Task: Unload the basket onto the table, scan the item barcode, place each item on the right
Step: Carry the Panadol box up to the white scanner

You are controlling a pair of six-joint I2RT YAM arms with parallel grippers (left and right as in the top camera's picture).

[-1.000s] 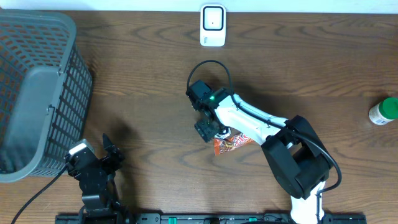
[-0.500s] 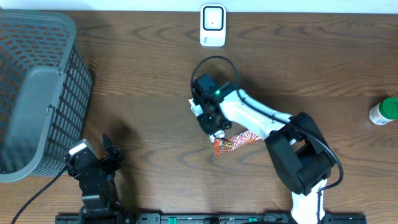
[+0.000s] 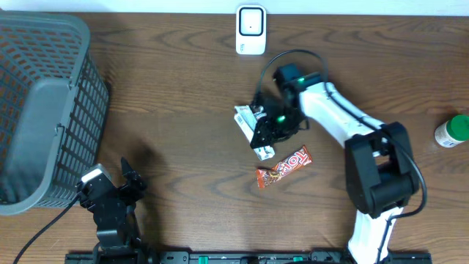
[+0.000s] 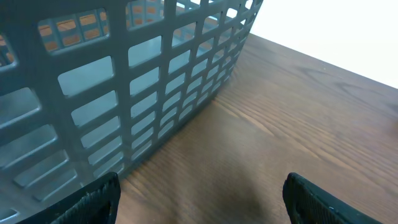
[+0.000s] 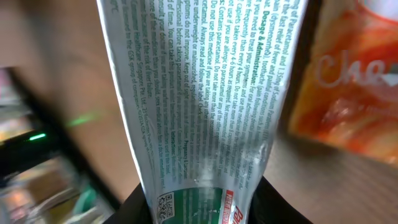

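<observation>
The item point(image 3: 249, 125) is a white, shiny medicine pack with fine print and a green and red band. My right gripper point(image 3: 270, 134) is shut on it and holds it above the table's middle. In the right wrist view the pack point(image 5: 205, 93) fills the frame and runs up from between the black jaws of the right gripper point(image 5: 199, 211). No barcode shows, only a small square code near the jaws. The white scanner point(image 3: 250, 29) stands at the table's back edge. My left gripper point(image 3: 110, 196) rests at the front left, open and holding nothing; in its own view the left gripper point(image 4: 199, 211) hangs over bare wood.
An orange snack bar point(image 3: 283, 166) lies on the table just in front of the held pack, and shows as an orange wrapper point(image 5: 348, 81) in the right wrist view. A grey mesh basket point(image 3: 44, 110) fills the left side, close to the left gripper point(image 4: 124, 81). A green-capped bottle point(image 3: 453, 130) stands at the right edge.
The right gripper has shut on the pack beside the snack bar and carried it up and to the right, baring the bar. The left arm has not moved.
</observation>
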